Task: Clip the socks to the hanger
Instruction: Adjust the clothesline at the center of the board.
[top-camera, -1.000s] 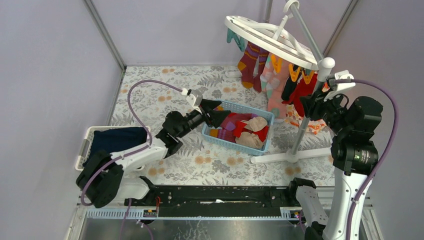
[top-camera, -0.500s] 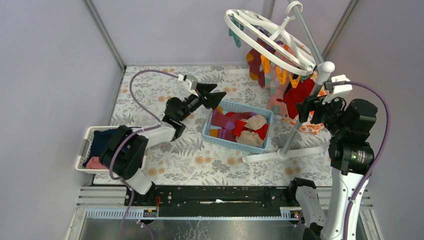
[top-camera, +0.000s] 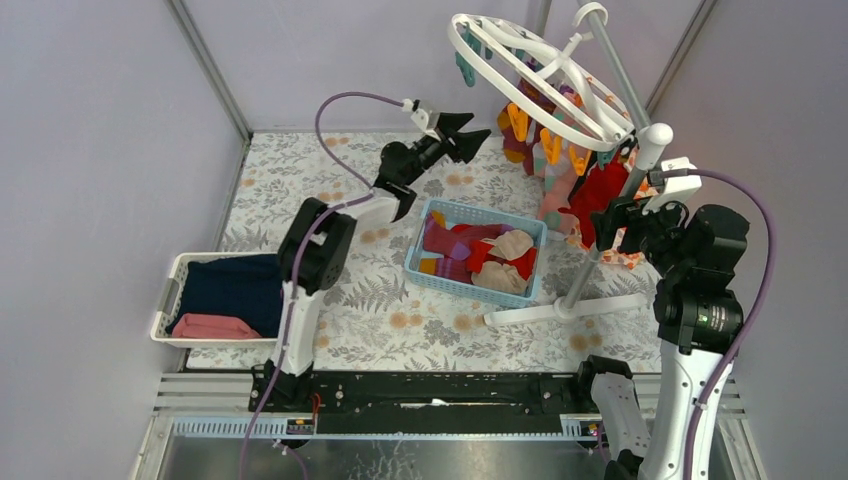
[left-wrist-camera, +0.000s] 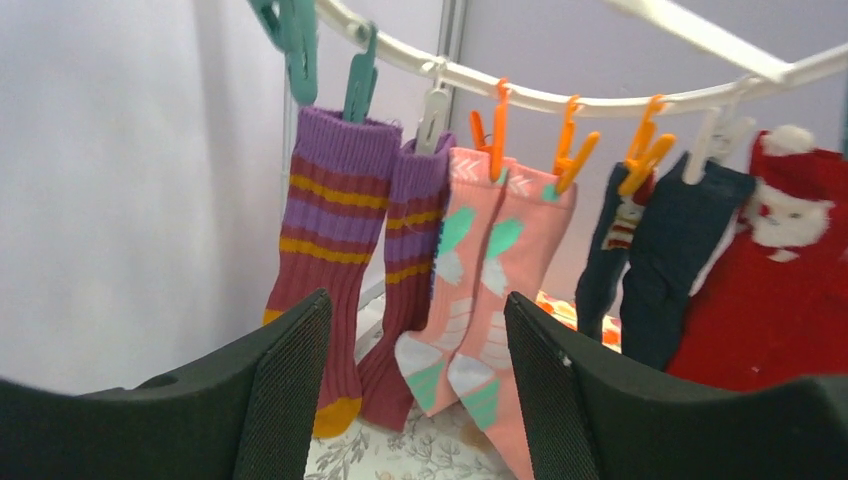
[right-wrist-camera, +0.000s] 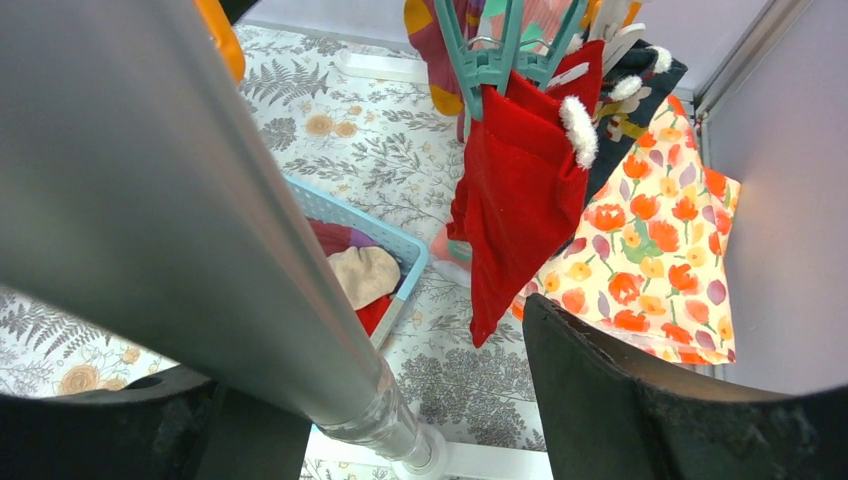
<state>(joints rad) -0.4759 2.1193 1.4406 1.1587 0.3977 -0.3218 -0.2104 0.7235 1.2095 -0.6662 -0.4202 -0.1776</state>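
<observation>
the hanger (top-camera: 540, 72), a white oval ring with orange and teal clips, hung tilted at about 1 o'clock over the floral-covered table (top-camera: 300, 190), carried on the rack pole (top-camera: 600, 235). in the left wrist view four lots were clipped along its rim: a maroon striped pair (left-wrist-camera: 335, 250), a pink pair (left-wrist-camera: 490, 270), a navy pair (left-wrist-camera: 650, 270) and a red santa sock (left-wrist-camera: 790, 290). the loose socks (top-camera: 480, 255), mostly red with beige and purple, lay in the light blue basket (top-camera: 487, 208) at the table's centre. the left gripper (top-camera: 465, 130) was raised at about 12 o'clock, facing the clipped row, jaws wide and empty, clear of the fabric. the right gripper (top-camera: 622, 215) stood at about 3 o'clock, jaws wide, with the rack pole between its fingers; contact with the pole could not be determined. an orange floral cloth (right-wrist-camera: 650, 250) lay on the table behind the santa sock. a white basket (top-camera: 168, 292) holding folded navy and pink cloth sat at 8 o'clock.
</observation>
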